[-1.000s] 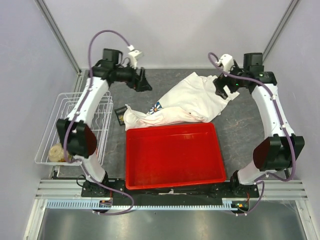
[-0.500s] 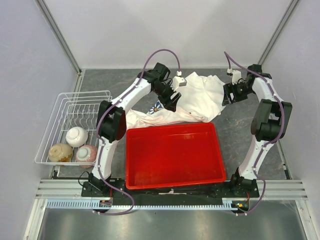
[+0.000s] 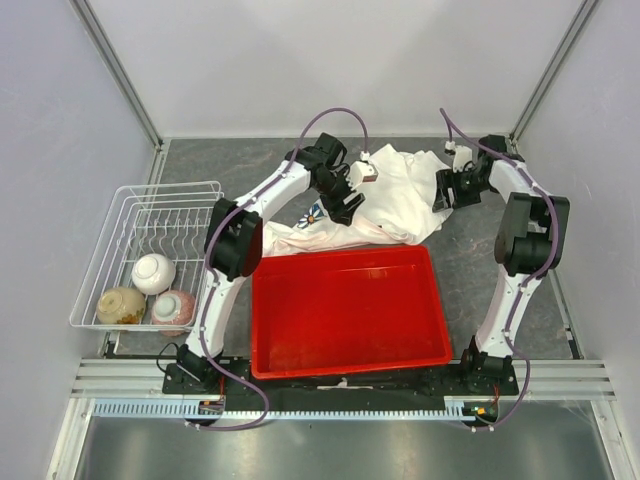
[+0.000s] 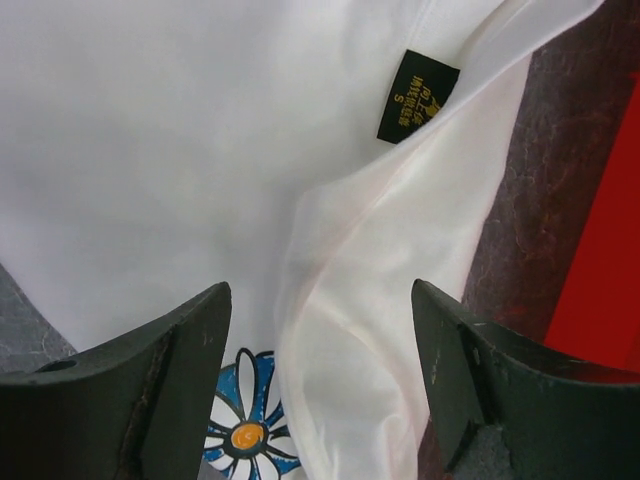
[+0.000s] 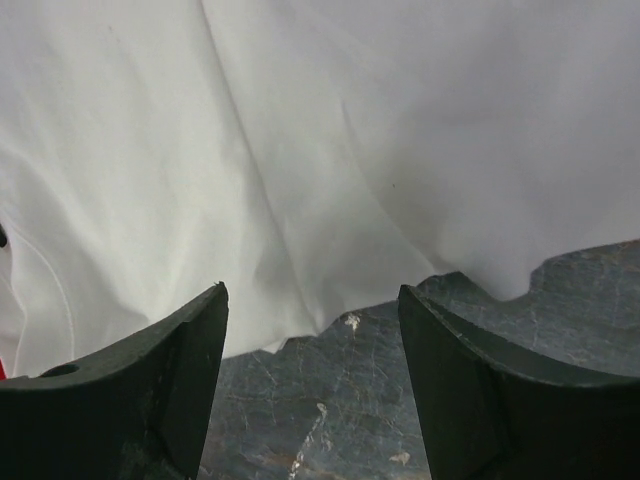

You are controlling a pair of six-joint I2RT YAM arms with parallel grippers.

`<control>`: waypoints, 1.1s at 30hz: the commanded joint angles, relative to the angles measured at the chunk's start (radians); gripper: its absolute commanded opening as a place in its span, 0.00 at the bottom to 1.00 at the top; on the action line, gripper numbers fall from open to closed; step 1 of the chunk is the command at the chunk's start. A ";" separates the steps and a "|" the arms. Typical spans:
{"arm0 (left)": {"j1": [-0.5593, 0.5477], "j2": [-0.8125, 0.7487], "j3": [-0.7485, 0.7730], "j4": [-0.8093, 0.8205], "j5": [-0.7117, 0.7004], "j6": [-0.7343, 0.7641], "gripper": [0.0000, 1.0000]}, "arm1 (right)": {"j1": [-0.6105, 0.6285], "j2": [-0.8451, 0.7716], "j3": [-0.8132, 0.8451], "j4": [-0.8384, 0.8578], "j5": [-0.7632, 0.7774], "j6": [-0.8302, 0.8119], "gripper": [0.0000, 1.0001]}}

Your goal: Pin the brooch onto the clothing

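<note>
The white T-shirt (image 3: 395,195) lies crumpled on the grey table behind the red tray. Its blue daisy print (image 3: 315,213) shows at its left edge. My left gripper (image 3: 345,207) hovers open over the shirt's left part. In the left wrist view the shirt (image 4: 180,150) fills the frame, with the daisy print (image 4: 245,425) and a white fold between the open jaws of the gripper (image 4: 318,320), and a black neck label (image 4: 417,97) further off. My right gripper (image 3: 443,195) is open at the shirt's right edge. In the right wrist view this gripper (image 5: 312,310) spans the shirt's hem (image 5: 300,200) and bare table. The brooch is out of view.
A red tray (image 3: 345,355) stands at the near middle, and its wall shows in the left wrist view (image 4: 610,250). A white wire basket (image 3: 110,250) at the left holds three bowls (image 3: 153,272). Grey walls and metal posts close the back and sides.
My left arm has swung from the back left to over the shirt by the daisy print. My right gripper has come down to the shirt's right edge. Both stay open.
</note>
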 commanded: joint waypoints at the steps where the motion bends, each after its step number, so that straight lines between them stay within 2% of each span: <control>1: -0.020 0.031 0.052 0.089 -0.032 0.054 0.80 | 0.015 0.038 -0.015 0.060 0.019 0.049 0.75; 4: -0.029 0.055 0.073 0.100 -0.008 0.052 0.77 | 0.017 0.055 -0.013 0.071 0.011 0.070 0.68; 7: -0.049 0.055 0.058 0.100 -0.015 0.087 0.61 | 0.017 0.053 -0.004 0.076 -0.004 0.090 0.52; 8: -0.049 0.054 0.043 0.101 -0.023 0.095 0.49 | 0.017 0.050 0.002 0.074 -0.009 0.096 0.39; 10: -0.050 0.046 0.035 0.095 -0.031 0.101 0.32 | 0.017 0.039 0.011 0.076 -0.015 0.102 0.25; 11: -0.050 0.044 0.035 0.089 -0.047 0.101 0.14 | 0.017 0.035 0.019 0.074 -0.018 0.104 0.15; 12: -0.050 0.037 0.033 0.086 -0.058 0.096 0.06 | 0.017 0.030 0.023 0.073 -0.021 0.110 0.00; 13: -0.049 0.029 0.035 0.084 -0.070 0.086 0.02 | 0.015 0.018 0.033 0.074 -0.023 0.116 0.00; 16: -0.027 -0.018 0.033 0.081 -0.064 0.040 0.02 | 0.009 -0.017 0.047 0.080 -0.050 0.134 0.00; 19: 0.011 -0.076 0.044 0.092 0.008 -0.041 0.02 | 0.003 -0.065 0.047 0.097 -0.067 0.128 0.00; 23: 0.049 -0.123 0.067 0.103 0.074 -0.114 0.02 | 0.001 -0.131 0.019 0.103 -0.087 0.015 0.00; 27: 0.066 -0.149 0.068 0.118 0.055 -0.137 0.02 | 0.000 -0.183 -0.007 0.094 -0.079 -0.086 0.00; 33: 0.103 -0.199 0.072 0.173 0.089 -0.253 0.02 | -0.011 -0.261 0.008 0.111 -0.110 -0.064 0.00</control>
